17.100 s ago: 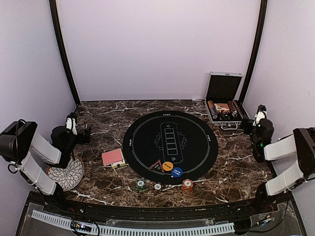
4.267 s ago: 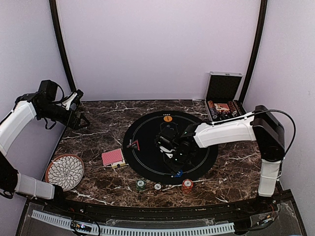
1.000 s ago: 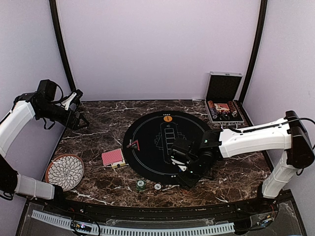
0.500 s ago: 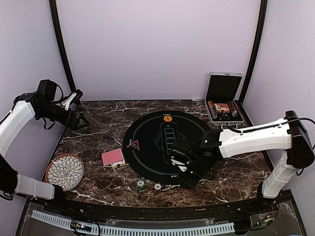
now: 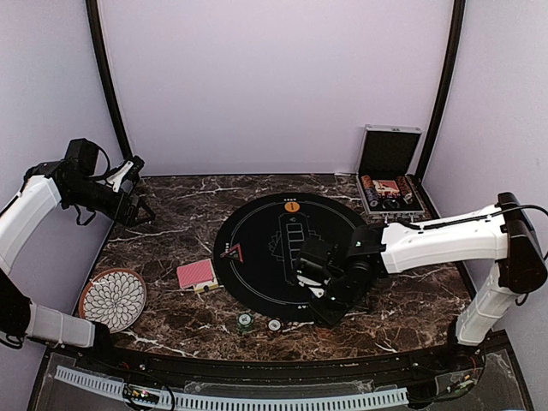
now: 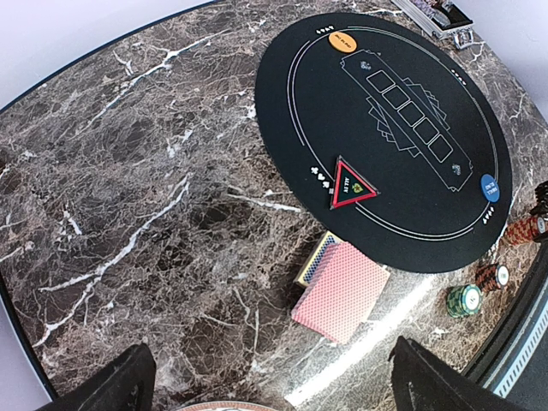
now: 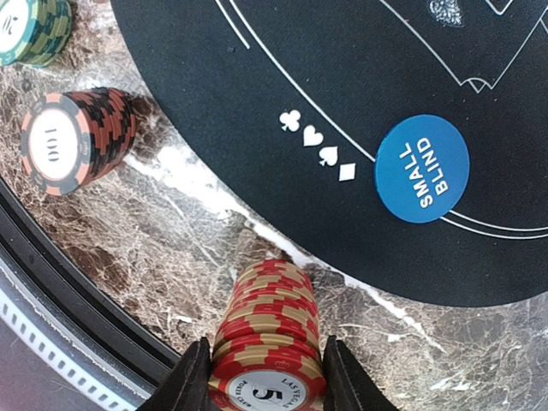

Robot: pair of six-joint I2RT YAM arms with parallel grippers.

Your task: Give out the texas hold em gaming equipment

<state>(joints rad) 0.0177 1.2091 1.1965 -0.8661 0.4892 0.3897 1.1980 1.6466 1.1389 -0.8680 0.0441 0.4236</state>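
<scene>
Red chip stack (image 7: 265,330) stands upright, long axis vertical, "5" face up, on the marble table (image 6: 128,171) just off the near edge of the black mat (image 7: 342,68). Your right gripper (image 7: 267,366) is down over it, and its fingers (image 7: 190,381) sit against both sides of the stack, so the jaws are clamped on it as far as the wrist view shows. Chip stacks: three. Besides the red one there is a black-and-red stack marked 100 (image 7: 75,139), to its left in the wrist view and well apart from it. A green stack (image 7: 32,30) is just beyond that. All three are upright on the marble along the mat's near rim. Round discs: two, both flat on the mat. The blue SMALL BLIND disc (image 7: 422,169) is near the red stack, just inside the mat's rim line, with its lettering running diagonally in the wrist view. The orange disc (image 6: 342,41) is at the mat's far edge. There is one red triangular marker (image 6: 351,183) on the mat's left side, with one corner pointing toward the orange disc. There are two card decks (image 6: 344,293), flat, on the marble just left of the mat, a red-backed one lying on a blue-backed one, with a yellow-and-blue edge showing at the side. Your left gripper (image 6: 278,385) hangs high over the far-left corner of the table, jaws wide apart, holding nothing. One flower-patterned plate (image 5: 90,300) is at near left, beside the decks but apart from them. One open chip case (image 5: 390,152) is at the far right corner.
</scene>
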